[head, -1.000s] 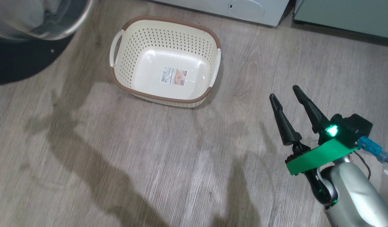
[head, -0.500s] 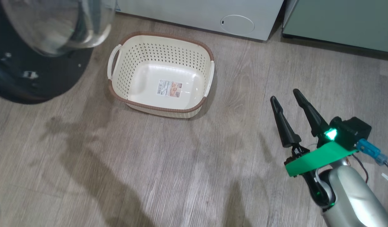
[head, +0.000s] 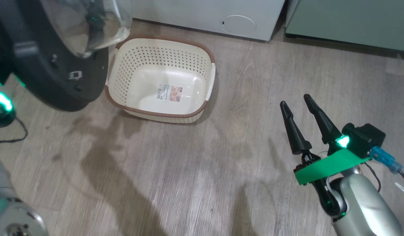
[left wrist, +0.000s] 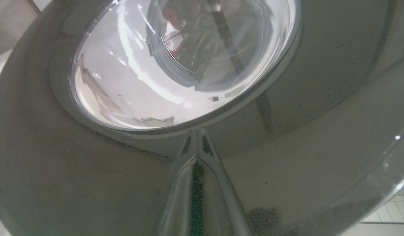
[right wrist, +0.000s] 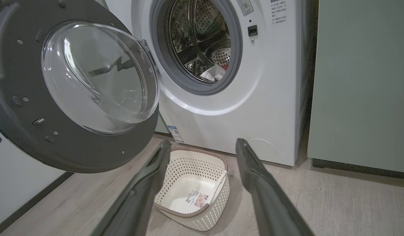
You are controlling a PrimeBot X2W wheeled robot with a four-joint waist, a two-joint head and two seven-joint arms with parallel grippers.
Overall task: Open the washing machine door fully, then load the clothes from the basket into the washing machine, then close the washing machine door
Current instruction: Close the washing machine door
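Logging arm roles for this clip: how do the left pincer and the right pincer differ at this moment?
The left pincer is shut, fingers together; the right pincer is open, fingers apart. The left pincer points close at the outer face of the washing machine door; the right pincer hangs free over the floor, right of the basket. Shared: two long fingers, nothing held.

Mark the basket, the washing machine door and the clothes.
basket (head: 162,55), head view, perforated back wall.
washing machine door (right wrist: 97,75), right wrist view, glass bowl centre.
clothes (right wrist: 212,74), right wrist view, white part of the bundle.
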